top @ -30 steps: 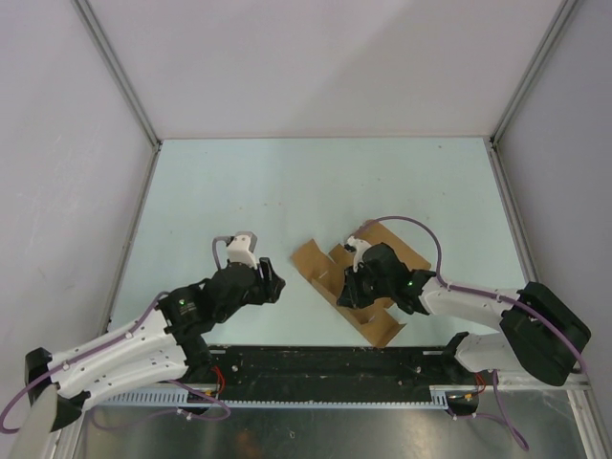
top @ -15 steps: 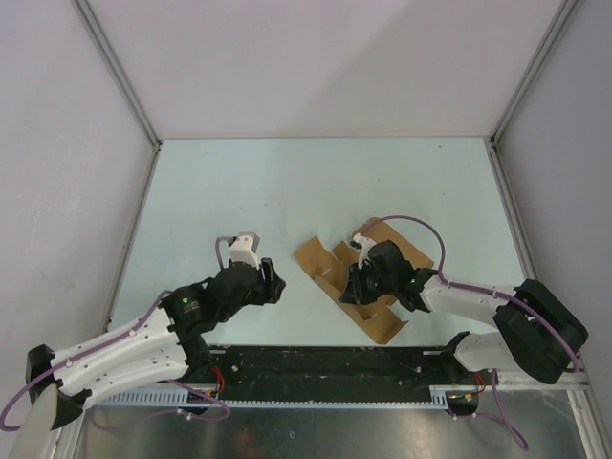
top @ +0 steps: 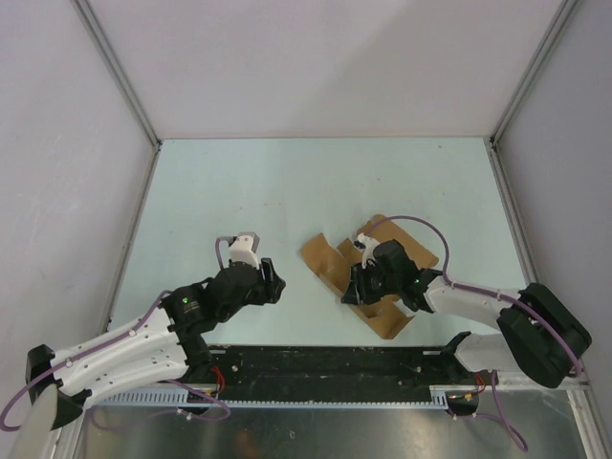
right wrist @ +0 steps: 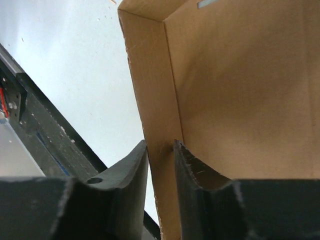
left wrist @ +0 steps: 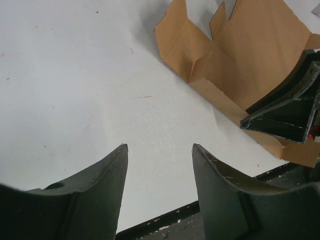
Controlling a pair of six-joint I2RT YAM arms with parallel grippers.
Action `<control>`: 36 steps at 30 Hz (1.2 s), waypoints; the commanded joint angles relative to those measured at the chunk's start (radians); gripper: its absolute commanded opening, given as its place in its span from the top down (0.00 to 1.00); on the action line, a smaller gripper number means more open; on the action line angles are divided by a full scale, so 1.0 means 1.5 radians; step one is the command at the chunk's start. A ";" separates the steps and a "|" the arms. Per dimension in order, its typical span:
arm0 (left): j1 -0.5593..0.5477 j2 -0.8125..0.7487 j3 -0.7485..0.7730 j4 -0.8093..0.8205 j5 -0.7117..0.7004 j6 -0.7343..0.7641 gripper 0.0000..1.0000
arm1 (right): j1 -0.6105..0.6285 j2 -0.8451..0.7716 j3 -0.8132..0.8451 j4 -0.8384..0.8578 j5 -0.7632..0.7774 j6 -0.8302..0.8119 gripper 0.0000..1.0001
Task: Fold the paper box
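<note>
The paper box (top: 323, 258) is a brown die-cut cardboard sheet, partly folded, lying on the pale table between the arms. One of its side walls (right wrist: 155, 100) stands upright. My right gripper (top: 352, 287) straddles that wall from above, and its jaws (right wrist: 161, 144) are opening around the wall's lower part, one finger outside and one inside the box. My left gripper (top: 273, 282) hovers to the left of the box, apart from it. Its fingers (left wrist: 160, 147) stand open over bare table. The left wrist view shows the box (left wrist: 250, 55) with the right gripper (left wrist: 287, 112) on it.
A black rail (top: 325, 363) runs along the near table edge, just below the box. Grey walls enclose the table on the left, back and right. Pale table surface (top: 316, 182) stretches behind the box.
The right gripper and the box have shifted slightly right and away from the near edge. The left arm has hardly moved.
</note>
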 commanded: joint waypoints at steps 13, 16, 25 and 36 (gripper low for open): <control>0.003 -0.011 0.021 0.003 -0.008 0.019 0.40 | 0.035 -0.188 0.133 -0.286 0.212 0.089 0.55; 0.003 -0.008 0.029 0.003 -0.014 0.025 0.40 | 0.025 -0.205 0.156 -0.444 0.415 0.275 0.49; 0.003 -0.015 0.035 0.004 -0.015 0.035 0.39 | -0.046 -0.241 0.160 -0.656 0.486 0.453 0.36; 0.003 -0.004 0.037 0.004 -0.018 0.035 0.39 | -0.087 -0.237 0.110 -0.624 0.476 0.449 0.33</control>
